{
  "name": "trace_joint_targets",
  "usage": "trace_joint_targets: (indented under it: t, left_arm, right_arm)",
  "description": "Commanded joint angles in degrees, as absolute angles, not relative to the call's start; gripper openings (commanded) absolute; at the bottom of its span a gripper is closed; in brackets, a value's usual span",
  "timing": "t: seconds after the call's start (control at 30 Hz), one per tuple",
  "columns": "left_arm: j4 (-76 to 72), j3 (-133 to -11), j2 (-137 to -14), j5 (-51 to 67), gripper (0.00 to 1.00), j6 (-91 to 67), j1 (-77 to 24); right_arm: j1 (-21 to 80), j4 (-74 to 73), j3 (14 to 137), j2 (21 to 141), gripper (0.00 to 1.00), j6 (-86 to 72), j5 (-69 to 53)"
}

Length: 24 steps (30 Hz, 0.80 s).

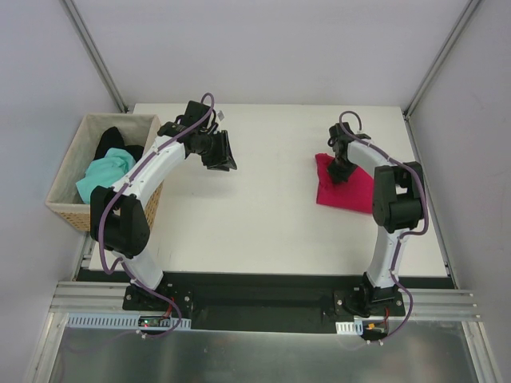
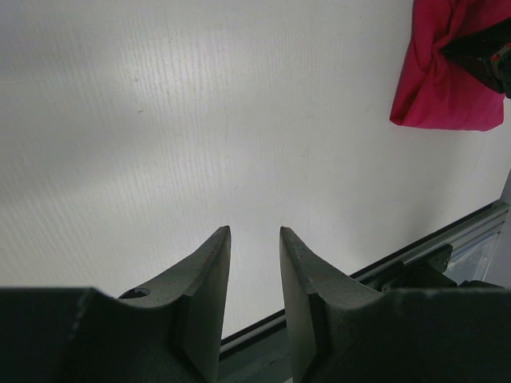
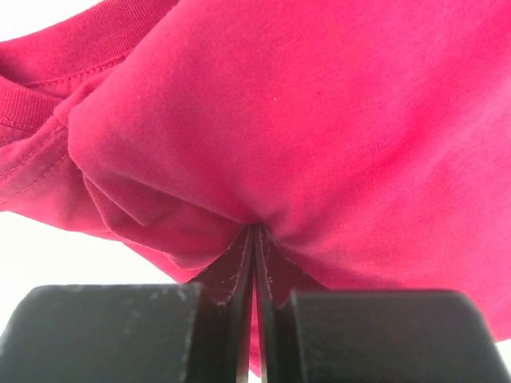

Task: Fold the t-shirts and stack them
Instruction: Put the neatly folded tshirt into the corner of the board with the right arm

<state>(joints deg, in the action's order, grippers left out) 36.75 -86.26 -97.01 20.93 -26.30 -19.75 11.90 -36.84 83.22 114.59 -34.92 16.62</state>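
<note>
Right gripper (image 3: pixel 254 231) is pinched tight on a fold of the red shirt (image 1: pixel 357 194), jaws basically together with cloth bunched between them. That arm reaches forward with the wrist tipped down onto the shirt's far-left corner. Left gripper (image 2: pixel 255 233) is partly open with nothing in it, hovering over the table (image 1: pixel 255 223), arm arched out beside the basket (image 1: pixel 65 209). The red shirt's folded and mostly flat on the table's right side, lying diagonally from far-left to near-right. The teal shirt (image 1: pixel 102 171) and black shirt (image 1: pixel 112 140) sit in the basket.
</note>
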Motion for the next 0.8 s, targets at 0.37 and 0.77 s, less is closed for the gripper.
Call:
trace_joint_targets:
  t: [0.37, 0.77]
  left_arm:
    - [37.62, -85.78, -94.13, 21.97, 0.30, -26.02, -19.16]
    - [37.62, -86.84, -95.18, 22.94, 0.30, -26.80, -19.25]
  right_arm:
    - [6.95, -41.22, 80.33, 112.15, 0.04, -31.73, 22.06]
    - [4.04, -42.63, 81.03, 113.12, 0.03, -27.25, 26.27]
